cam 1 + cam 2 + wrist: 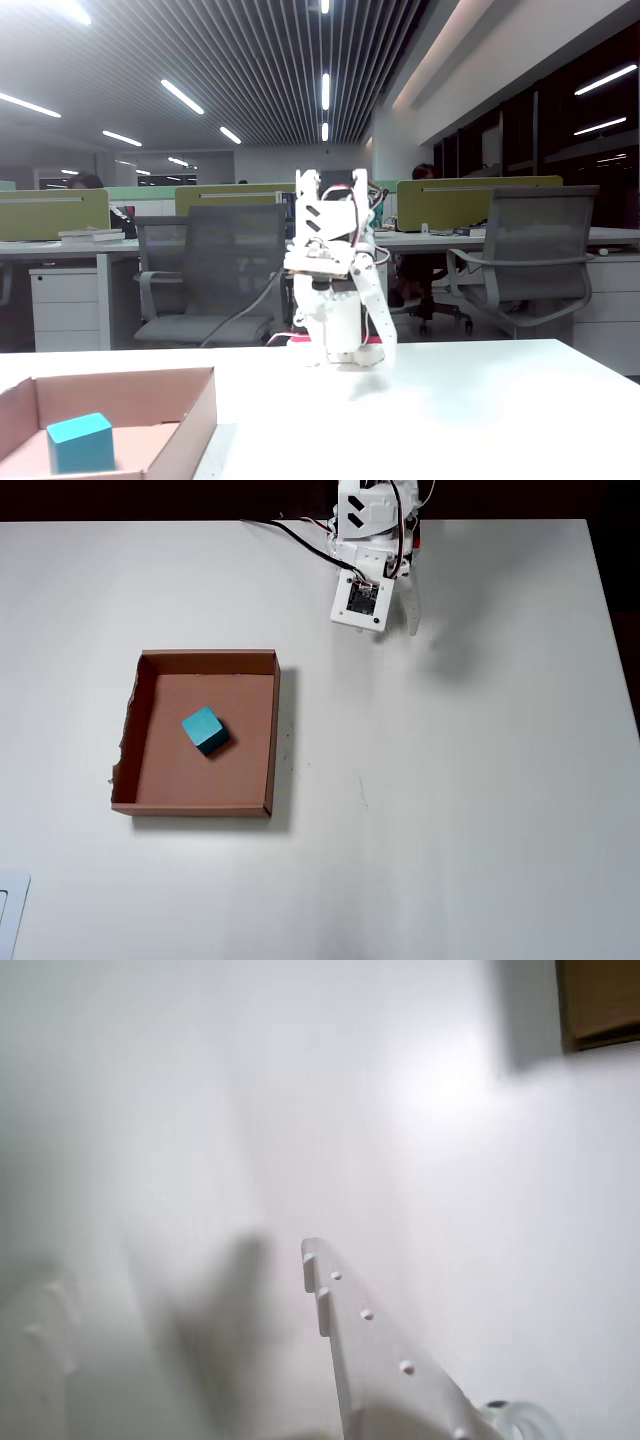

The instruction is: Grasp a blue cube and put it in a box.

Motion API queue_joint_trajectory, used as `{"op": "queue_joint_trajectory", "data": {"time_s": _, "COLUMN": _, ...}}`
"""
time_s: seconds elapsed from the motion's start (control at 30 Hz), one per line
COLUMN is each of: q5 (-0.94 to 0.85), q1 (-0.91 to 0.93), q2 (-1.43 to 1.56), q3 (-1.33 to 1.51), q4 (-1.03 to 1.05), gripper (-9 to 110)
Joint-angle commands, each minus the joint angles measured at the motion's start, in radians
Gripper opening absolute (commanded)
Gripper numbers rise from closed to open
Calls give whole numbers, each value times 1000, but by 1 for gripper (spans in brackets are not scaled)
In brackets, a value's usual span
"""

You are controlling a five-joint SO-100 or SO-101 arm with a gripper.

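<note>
The blue cube [204,729] lies inside the box [273,735], a little left of its middle; the fixed view shows the blue cube [80,442] resting on the floor of the box [203,415]. My gripper [401,623] is folded back near the arm's base at the table's far edge, well away from the box, and points down at the table [377,358]. In the wrist view the gripper [180,1272] is open with only bare white table between its fingers [365,1345], and a corner of the box [600,1000] shows at the top right.
The white table [460,780] spreads wide to the right of and in front of the box. Cables [300,535] run from the arm's base along the far edge. Behind the table, office chairs [530,270] and desks stand.
</note>
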Motion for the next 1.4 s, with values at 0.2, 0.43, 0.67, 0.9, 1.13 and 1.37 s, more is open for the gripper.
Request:
{"op": "queue_joint_trajectory", "data": {"time_s": 0.2, "q5": 12, "q1": -25, "q2": 21, "q3": 31, "q4": -17, "gripper": 27}}
{"op": "queue_joint_trajectory", "data": {"time_s": 0.43, "q5": 15, "q1": -43, "q2": 21, "q3": 31, "q4": -9, "gripper": 27}}
{"op": "queue_joint_trajectory", "data": {"time_s": 0.67, "q5": 15, "q1": -54, "q2": 21, "q3": 31, "q4": -2, "gripper": 27}}
{"op": "queue_joint_trajectory", "data": {"time_s": 0.9, "q5": 15, "q1": -54, "q2": 21, "q3": 31, "q4": 20, "gripper": 27}}
{"op": "queue_joint_trajectory", "data": {"time_s": 1.13, "q5": 15, "q1": -54, "q2": 21, "q3": 31, "q4": 21, "gripper": 27}}
{"op": "queue_joint_trajectory", "data": {"time_s": 1.37, "q5": 15, "q1": -54, "q2": 21, "q3": 31, "q4": 21, "gripper": 27}}
